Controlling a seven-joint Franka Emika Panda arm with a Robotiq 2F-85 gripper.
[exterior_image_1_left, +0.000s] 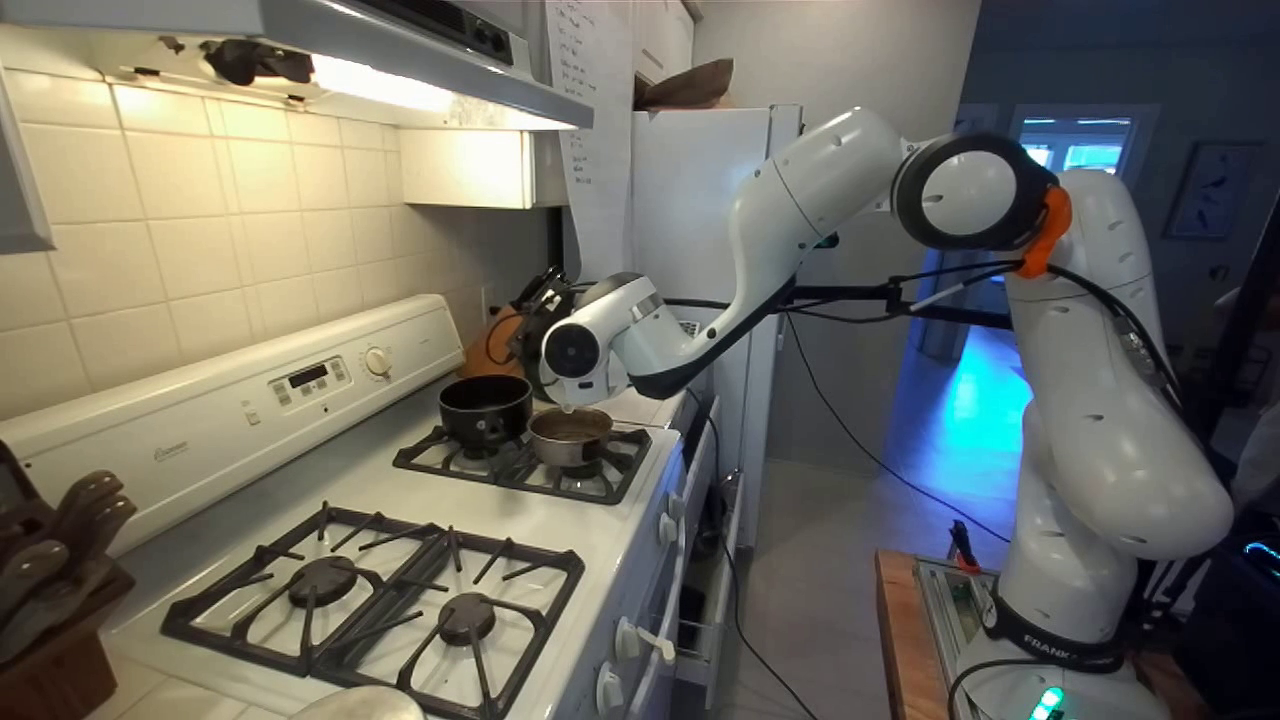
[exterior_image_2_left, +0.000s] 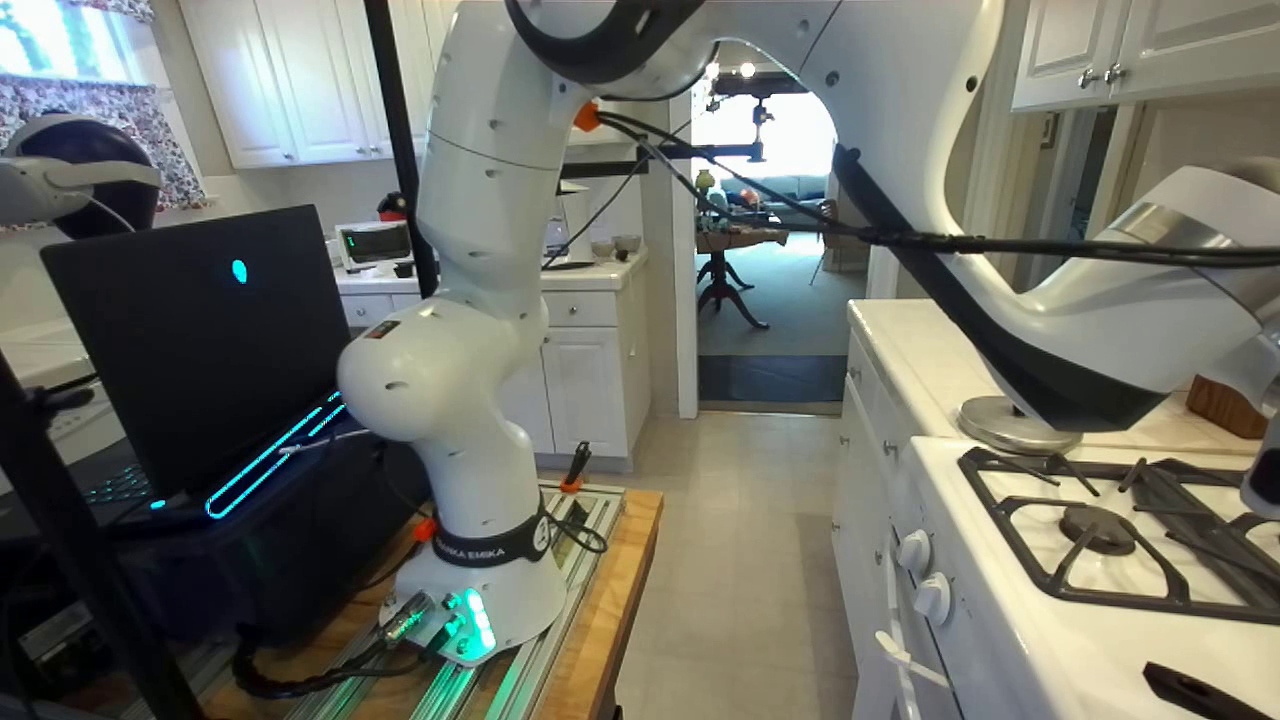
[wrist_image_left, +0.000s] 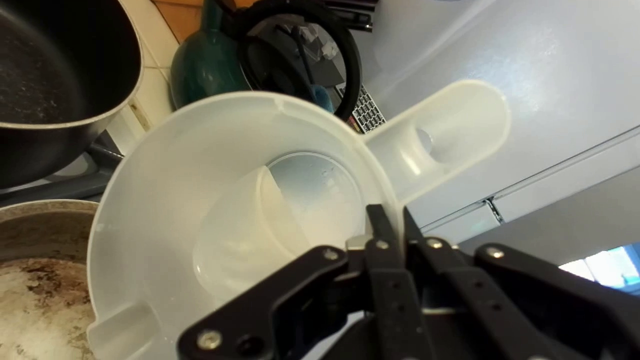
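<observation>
A translucent plastic pitcher with a spout and a side handle fills much of the wrist view. My gripper is shut on its rim beside the handle, one finger inside the wall and one outside. A pale curved shape shows low inside; whether it is liquid I cannot tell. Left of the pitcher lie a stained metal saucepan and a black pot. In an exterior view the robot's hand is above the saucepan, close to the black pot; the arm hides the fingers there.
A green kettle with a black handle stands behind the pitcher. The range hood overhangs the stove, and the fridge is beyond. A knife block and a metal lid are on the near counter.
</observation>
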